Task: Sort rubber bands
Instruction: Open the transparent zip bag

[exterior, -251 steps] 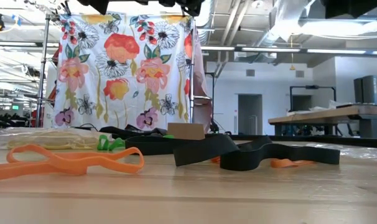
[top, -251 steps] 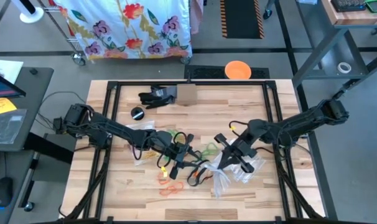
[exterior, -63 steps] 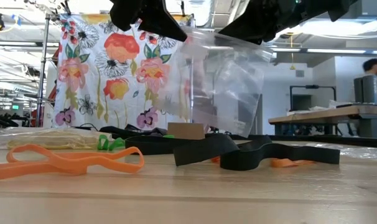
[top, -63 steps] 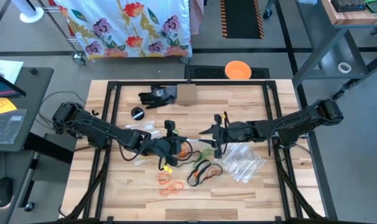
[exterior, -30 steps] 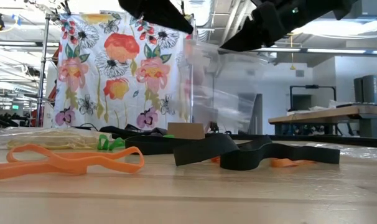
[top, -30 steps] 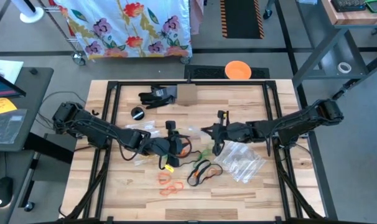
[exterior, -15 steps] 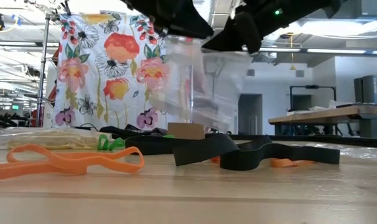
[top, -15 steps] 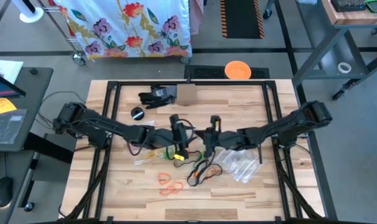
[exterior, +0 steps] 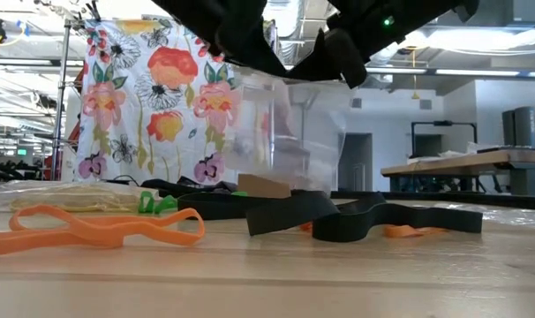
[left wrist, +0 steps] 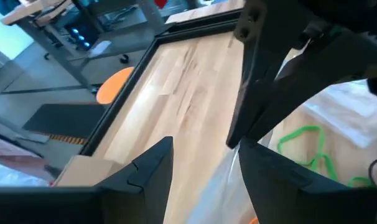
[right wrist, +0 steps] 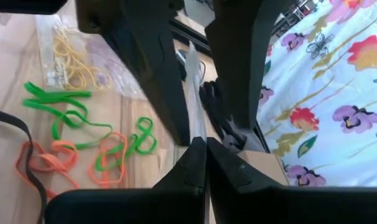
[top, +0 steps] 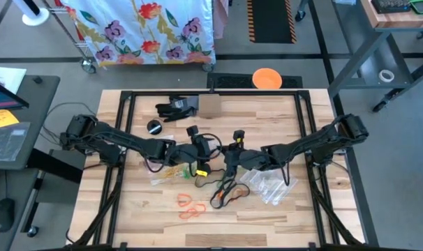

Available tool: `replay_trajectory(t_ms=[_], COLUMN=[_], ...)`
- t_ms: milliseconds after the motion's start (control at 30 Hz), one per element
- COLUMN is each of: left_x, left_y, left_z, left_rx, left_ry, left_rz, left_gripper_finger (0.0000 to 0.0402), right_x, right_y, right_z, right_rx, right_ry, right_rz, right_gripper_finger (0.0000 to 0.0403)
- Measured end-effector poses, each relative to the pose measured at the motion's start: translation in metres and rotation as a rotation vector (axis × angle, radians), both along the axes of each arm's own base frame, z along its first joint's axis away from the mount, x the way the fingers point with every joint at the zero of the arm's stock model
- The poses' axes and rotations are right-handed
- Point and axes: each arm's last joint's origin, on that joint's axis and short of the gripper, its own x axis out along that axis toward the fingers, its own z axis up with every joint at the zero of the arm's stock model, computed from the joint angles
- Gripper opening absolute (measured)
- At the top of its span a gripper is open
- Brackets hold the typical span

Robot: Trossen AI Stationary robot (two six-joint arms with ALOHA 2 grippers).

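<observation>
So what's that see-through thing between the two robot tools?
A clear bag, hanging above the table. The right tool pinches its top; the left tool is open beside it. The low view shows it best.

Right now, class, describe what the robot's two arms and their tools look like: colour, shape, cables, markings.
Both arms are dark, slim and jointed. The left tool and right tool each end in two flat, tapered black fingers. Thin black cables loop along the arms. A small green light glows on one arm in the low view.
</observation>
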Motion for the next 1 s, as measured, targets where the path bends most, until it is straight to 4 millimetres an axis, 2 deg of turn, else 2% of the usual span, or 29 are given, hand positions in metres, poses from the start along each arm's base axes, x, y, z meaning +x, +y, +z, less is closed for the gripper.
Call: replay_trajectory(t_ms=[367, 533, 733, 1000], left_x=[-0.004, -0.004, -0.001, 0.001], left_y=[0.003, 0.003, -0.004, -0.010], left_z=[-0.004, 0.001, 0.008, 0.015], left_rx=[0.041, 0.009, -0.014, -0.081], left_ry=[0.071, 0.084, 0.074, 0.022], left_rz=[0.048, 0.070, 0.006, 0.003], left_gripper_finger=[0.0165, 0.0117, 0.0015, 0.0006], right_x=[0.000, 0.000, 0.002, 0.000], right_y=[0.001, 0.001, 0.000, -0.006], right_z=[0.000, 0.000, 0.004, 0.006], right_rx=[0.001, 0.005, 0.015, -0.058], right_ry=[0.003, -0.005, -0.044, -0.062], right_rz=[0.004, 0.008, 0.001, -0.157], right_gripper_finger=[0.0000, 0.0000, 0.0001, 0.0041])
